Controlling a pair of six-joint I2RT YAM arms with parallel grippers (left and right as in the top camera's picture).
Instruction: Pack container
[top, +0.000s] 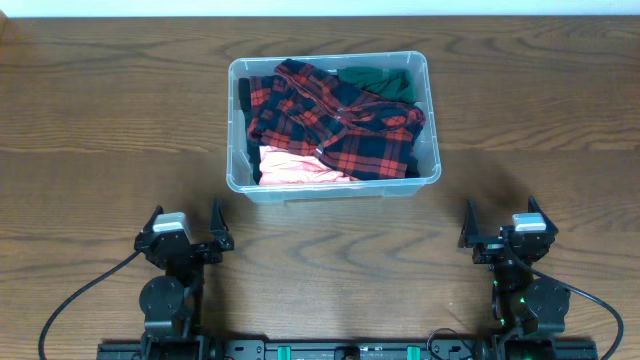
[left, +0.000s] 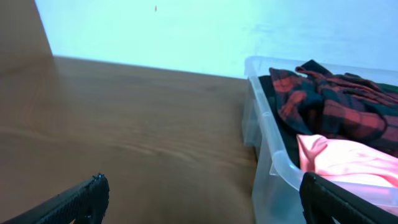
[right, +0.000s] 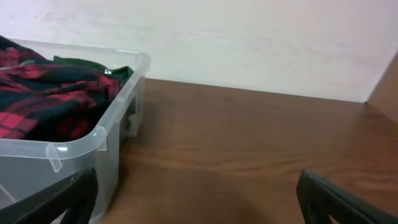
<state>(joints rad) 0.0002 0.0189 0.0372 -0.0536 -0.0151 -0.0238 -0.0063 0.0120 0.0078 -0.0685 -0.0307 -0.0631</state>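
Observation:
The clear plastic container (top: 432, 172) stands at the table's middle back. It holds a red-and-black plaid shirt (top: 340, 120), a pink garment (top: 295, 168) and a dark green garment (top: 380, 80). It also shows in the left wrist view (left: 273, 162) and the right wrist view (right: 74, 152). My left gripper (top: 186, 232) is open and empty near the front left, short of the container; in its wrist view the jaws (left: 202, 199) are spread wide. My right gripper (top: 507, 228) is open and empty at the front right, with jaws (right: 199, 199) also spread wide.
The wooden table (top: 100, 130) stretches on both sides of the container. A pale wall (right: 249, 37) runs along the table's far edge. The arm bases and cables sit at the front edge (top: 330, 350).

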